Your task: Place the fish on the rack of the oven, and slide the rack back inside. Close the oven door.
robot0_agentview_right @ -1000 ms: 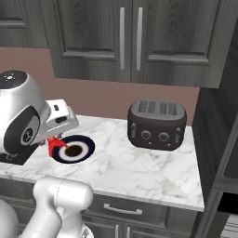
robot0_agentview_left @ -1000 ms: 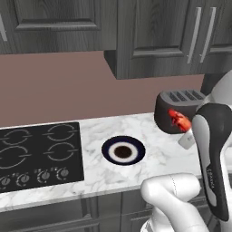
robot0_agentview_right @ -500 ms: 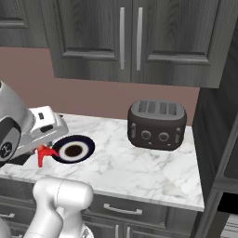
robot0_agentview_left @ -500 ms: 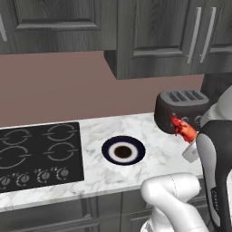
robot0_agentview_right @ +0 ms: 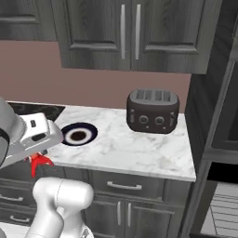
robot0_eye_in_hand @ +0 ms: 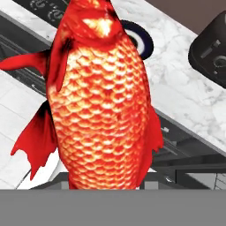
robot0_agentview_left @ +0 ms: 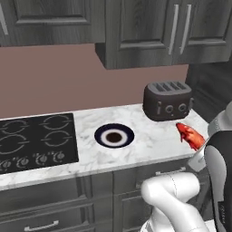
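Observation:
The red-orange fish hangs head-up close in front of the hand camera and covers the fingertips. My gripper is shut on its lower end. The fish floats over the counter's front right corner, below the toaster. In the right base view the white hand holds it at the counter's front edge, with red fins showing beneath the gripper. The oven is a dark opening in the tall cabinetry at far right, and light wires of the rack show low beneath it. The oven door is out of view.
A dark plate with a white inner ring lies mid-counter. A black toaster stands at the back right, and the black cooktop is at the left. Grey wall cabinets hang above the marble counter.
The arm has carried the fish down and outward, from in front of the toaster to the counter's front edge. Both base views have shifted slightly, bringing the oven side into view.

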Controlling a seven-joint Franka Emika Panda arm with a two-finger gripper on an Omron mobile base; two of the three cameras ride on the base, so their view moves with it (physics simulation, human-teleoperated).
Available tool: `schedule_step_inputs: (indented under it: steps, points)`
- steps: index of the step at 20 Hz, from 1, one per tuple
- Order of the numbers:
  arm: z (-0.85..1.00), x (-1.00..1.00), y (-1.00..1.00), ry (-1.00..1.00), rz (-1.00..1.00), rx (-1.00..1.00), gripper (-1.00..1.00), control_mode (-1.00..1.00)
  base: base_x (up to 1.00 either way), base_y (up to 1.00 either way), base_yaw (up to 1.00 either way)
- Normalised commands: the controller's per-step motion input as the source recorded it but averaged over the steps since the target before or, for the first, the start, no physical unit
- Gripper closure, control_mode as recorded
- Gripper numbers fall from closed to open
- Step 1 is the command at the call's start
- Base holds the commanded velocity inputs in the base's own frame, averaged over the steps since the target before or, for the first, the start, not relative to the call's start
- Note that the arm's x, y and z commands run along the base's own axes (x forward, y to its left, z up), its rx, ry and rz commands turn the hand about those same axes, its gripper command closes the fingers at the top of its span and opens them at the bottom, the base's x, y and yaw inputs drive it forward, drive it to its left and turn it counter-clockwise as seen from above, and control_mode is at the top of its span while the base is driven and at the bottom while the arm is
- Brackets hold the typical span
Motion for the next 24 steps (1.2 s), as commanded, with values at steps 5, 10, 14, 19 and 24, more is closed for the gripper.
schedule_step_inputs:
  steps: [5, 10, 14, 19, 24]
  points:
    - [0.00, 0.00, 0.00, 0.00, 0.00, 0.00, 1.00, 1.00, -0.21, -0.11, -0.25]
    - [0.00, 0.00, 0.00, 0.00, 0.00, 0.00, 1.00, 1.00, 0.00, -0.28, -0.32]
    - [0.00, 0.00, 0.00, 0.00, 0.00, 0.00, 1.00, 1.00, 0.00, -0.36, -0.39]
    - [0.00, 0.00, 0.00, 0.00, 0.00, 0.00, 1.00, 1.00, 0.00, -0.53, -0.45]
    - [0.00, 0.00, 0.00, 0.00, 0.00, 0.00, 1.00, 1.00, 0.00, -0.53, -0.48]
